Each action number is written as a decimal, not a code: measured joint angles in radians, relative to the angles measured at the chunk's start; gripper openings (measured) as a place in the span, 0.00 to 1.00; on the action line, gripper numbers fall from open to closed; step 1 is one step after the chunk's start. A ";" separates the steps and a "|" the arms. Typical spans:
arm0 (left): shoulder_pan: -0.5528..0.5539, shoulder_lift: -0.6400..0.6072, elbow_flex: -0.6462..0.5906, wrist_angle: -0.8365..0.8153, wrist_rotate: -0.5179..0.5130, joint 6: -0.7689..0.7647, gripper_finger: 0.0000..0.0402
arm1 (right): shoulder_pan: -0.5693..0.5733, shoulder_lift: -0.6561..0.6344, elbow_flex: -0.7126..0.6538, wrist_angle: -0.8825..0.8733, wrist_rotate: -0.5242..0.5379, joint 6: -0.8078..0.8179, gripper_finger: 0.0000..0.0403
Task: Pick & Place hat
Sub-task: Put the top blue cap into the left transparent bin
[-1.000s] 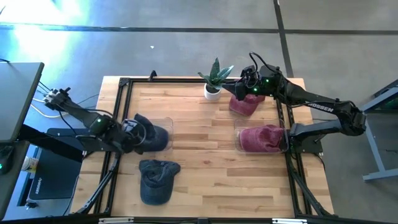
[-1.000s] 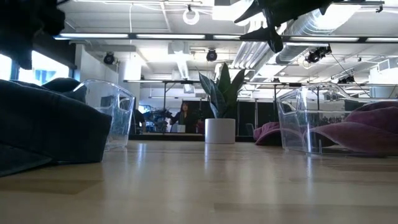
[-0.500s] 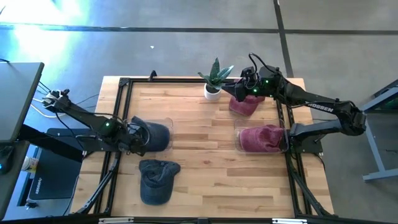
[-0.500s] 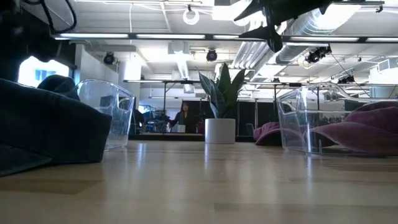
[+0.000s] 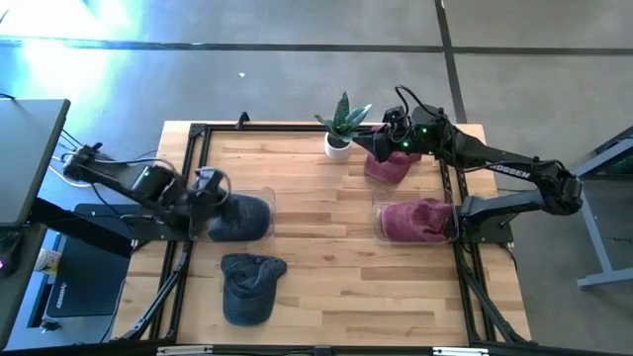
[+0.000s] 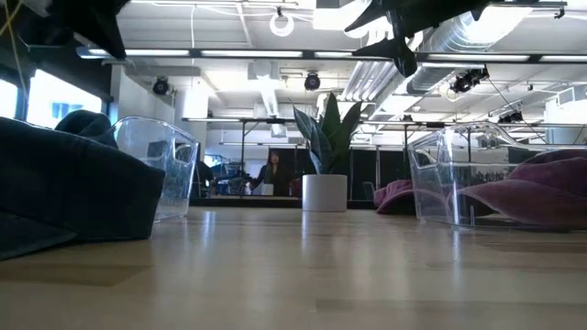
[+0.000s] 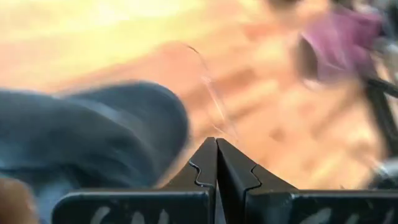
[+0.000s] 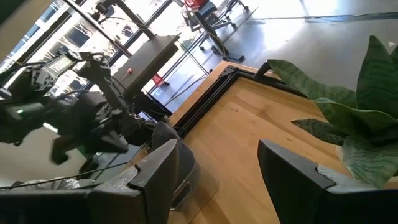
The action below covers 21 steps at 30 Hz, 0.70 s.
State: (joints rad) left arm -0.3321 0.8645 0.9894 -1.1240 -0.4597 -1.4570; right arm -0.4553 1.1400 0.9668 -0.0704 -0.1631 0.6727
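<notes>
A dark blue hat [image 5: 242, 218] lies in a clear bin [image 5: 265, 198] at the table's left; in the left wrist view this hat [image 7: 93, 143] is blurred. My left gripper [image 5: 210, 190] is shut [image 7: 216, 155] and hovers above the left part of that bin, touching nothing. A second blue cap [image 5: 247, 287] rests flat on the table near the front edge. My right gripper [image 5: 379, 150] is open [image 8: 217, 168] and hangs above a maroon hat [image 5: 388, 166] lying on the table beside the plant. Another maroon hat [image 5: 415, 220] sits in a clear bin [image 6: 440, 183] at the right.
A potted plant [image 5: 341, 124] in a white pot [image 6: 325, 192] stands at the far middle, close to my right gripper. A black frame [image 5: 188, 168] borders the table. Bare wood [image 5: 326, 247] lies between the two bins. A person [image 6: 271, 172] stands far behind the table.
My left gripper has drawn back from the blue hat in the bin, rising and moving toward the table's far edge. The hat has stayed in the bin. My right arm has kept still.
</notes>
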 joint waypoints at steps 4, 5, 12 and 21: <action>0.176 0.036 -0.001 -0.090 0.027 0.094 0.00 | 0.000 0.000 0.000 0.000 -0.002 0.000 0.53; 0.218 0.044 -0.001 -0.101 0.040 0.138 0.00 | 0.000 0.000 0.000 0.000 -0.002 0.000 0.53; 0.440 0.161 -0.002 -0.163 0.268 0.442 0.00 | 0.003 0.000 0.000 0.000 -0.036 0.000 0.53; 0.470 0.314 -0.078 -0.172 0.374 0.625 0.00 | 0.044 0.000 0.000 -0.003 -0.053 -0.004 0.53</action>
State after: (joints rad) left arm 0.1375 1.1781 0.9118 -1.2964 -0.0853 -0.8318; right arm -0.4113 1.1400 0.9668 -0.0738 -0.2161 0.6690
